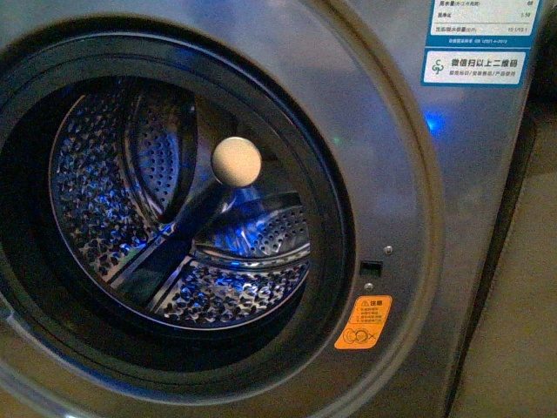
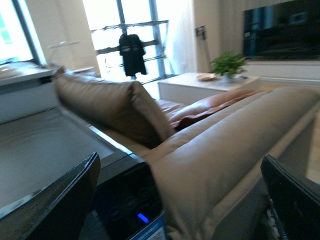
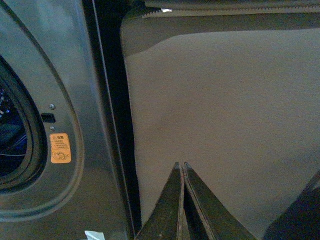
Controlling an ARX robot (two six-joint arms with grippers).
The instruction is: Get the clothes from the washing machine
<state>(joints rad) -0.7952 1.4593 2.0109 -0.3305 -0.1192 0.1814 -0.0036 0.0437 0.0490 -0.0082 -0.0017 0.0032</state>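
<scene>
The washing machine (image 1: 409, 200) fills the front view, grey with a black-rimmed round mouth and a perforated steel drum (image 1: 113, 192) lit blue inside. No clothes show in the drum; they are out of view. Neither arm appears in the front view. My left gripper (image 2: 180, 165) is open, its dark fingers (image 2: 60, 200) spread wide above the machine's top corner and control panel (image 2: 130, 205). My right gripper (image 3: 181, 166) is shut with nothing between its fingers (image 3: 165, 210), beside the machine's front (image 3: 95, 150) and pointing at a beige panel.
An orange warning sticker (image 1: 363, 322) sits below the door latch hole (image 1: 372, 266). A tan sofa (image 2: 215, 150) presses against the machine's side. The beige panel (image 3: 225, 115) stands right of the machine. Far off, a dark shirt (image 2: 131, 50) hangs on a rack by the window.
</scene>
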